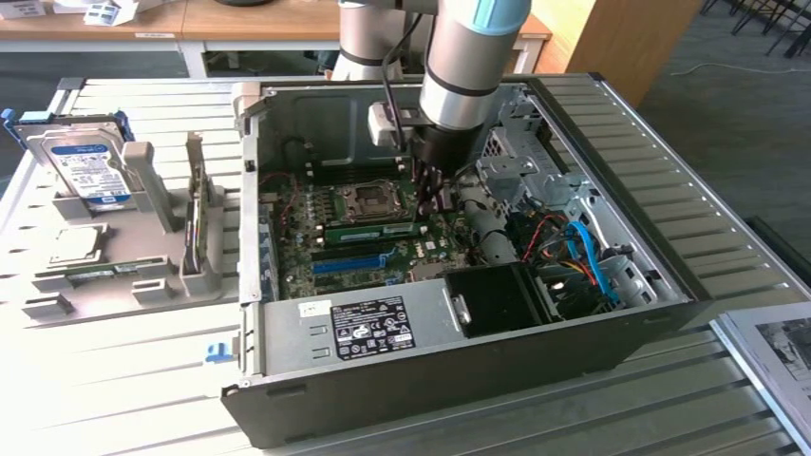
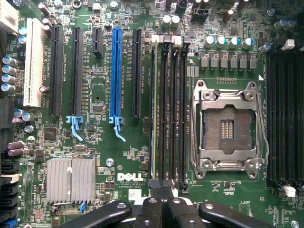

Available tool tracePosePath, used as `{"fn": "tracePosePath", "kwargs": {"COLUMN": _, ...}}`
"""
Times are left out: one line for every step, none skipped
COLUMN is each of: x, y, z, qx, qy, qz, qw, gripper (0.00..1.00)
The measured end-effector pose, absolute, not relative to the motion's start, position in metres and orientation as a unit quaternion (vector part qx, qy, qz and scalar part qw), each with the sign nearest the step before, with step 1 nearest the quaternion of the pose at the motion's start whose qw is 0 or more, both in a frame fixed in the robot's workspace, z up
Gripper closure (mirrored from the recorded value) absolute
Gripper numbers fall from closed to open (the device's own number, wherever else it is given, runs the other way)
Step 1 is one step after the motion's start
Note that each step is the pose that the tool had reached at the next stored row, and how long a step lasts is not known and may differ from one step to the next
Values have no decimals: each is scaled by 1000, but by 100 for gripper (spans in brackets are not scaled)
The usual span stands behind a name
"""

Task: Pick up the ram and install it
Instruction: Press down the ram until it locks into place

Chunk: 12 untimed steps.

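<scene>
The ram (image 1: 378,231) is a thin green stick standing on edge in a memory slot beside the CPU socket (image 1: 371,199), inside the open computer case (image 1: 659,285). In the wrist view the ram (image 2: 153,118) shows edge-on in the slot of the black bank nearest the blue slot (image 2: 116,71). My gripper (image 1: 431,195) reaches down into the case over one end of that stick. Its black fingers (image 2: 159,209) are shut together with nothing between them, just above the slot latches. Whether they touch the ram I cannot tell.
A grey holder (image 1: 127,285) on the exterior view's left carries a silver hard drive (image 1: 89,171) and a processor chip (image 1: 76,245). The case walls, drive cage (image 1: 533,161), power supply (image 1: 367,323) and cable bundle (image 1: 576,256) crowd the arm. The slatted table surrounds the case.
</scene>
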<state>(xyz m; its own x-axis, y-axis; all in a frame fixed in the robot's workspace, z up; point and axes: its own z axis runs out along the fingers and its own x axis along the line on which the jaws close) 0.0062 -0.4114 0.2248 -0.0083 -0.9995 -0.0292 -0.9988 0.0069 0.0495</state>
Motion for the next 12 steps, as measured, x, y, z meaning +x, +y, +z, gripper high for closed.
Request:
{"fn": "tracePosePath", "kwargs": {"x": 6, "y": -411, "z": 225, "qx": 704, "qy": -710, "qz": -28, "qw": 7, "gripper": 90}}
{"fn": "tracePosePath", "kwargs": {"x": 6, "y": -411, "z": 225, "qx": 704, "qy": -710, "qz": -28, "qw": 7, "gripper": 90}}
{"fn": "tracePosePath", "kwargs": {"x": 6, "y": -411, "z": 225, "qx": 704, "qy": -710, "qz": -28, "qw": 7, "gripper": 90}}
{"fn": "tracePosePath", "kwargs": {"x": 6, "y": -411, "z": 225, "qx": 704, "qy": -710, "qz": -28, "qw": 7, "gripper": 90}}
{"fn": "tracePosePath", "kwargs": {"x": 6, "y": -411, "z": 225, "qx": 704, "qy": -710, "qz": -28, "qw": 7, "gripper": 90}}
{"fn": "tracePosePath", "kwargs": {"x": 6, "y": -411, "z": 225, "qx": 704, "qy": -710, "qz": -28, "qw": 7, "gripper": 90}}
{"fn": "tracePosePath", "kwargs": {"x": 6, "y": -411, "z": 225, "qx": 704, "qy": -710, "qz": -28, "qw": 7, "gripper": 90}}
{"fn": "tracePosePath", "kwargs": {"x": 6, "y": -411, "z": 224, "qx": 704, "qy": -710, "qz": -28, "qw": 7, "gripper": 90}}
{"fn": "tracePosePath", "kwargs": {"x": 6, "y": -411, "z": 224, "qx": 704, "qy": -710, "qz": -28, "qw": 7, "gripper": 90}}
{"fn": "tracePosePath", "kwargs": {"x": 6, "y": -411, "z": 224, "qx": 704, "qy": -710, "qz": -28, "qw": 7, "gripper": 90}}
{"fn": "tracePosePath", "kwargs": {"x": 6, "y": -411, "z": 224, "qx": 704, "qy": -710, "qz": -28, "qw": 7, "gripper": 90}}
{"fn": "tracePosePath", "kwargs": {"x": 6, "y": -411, "z": 224, "qx": 704, "qy": -710, "qz": -28, "qw": 7, "gripper": 90}}
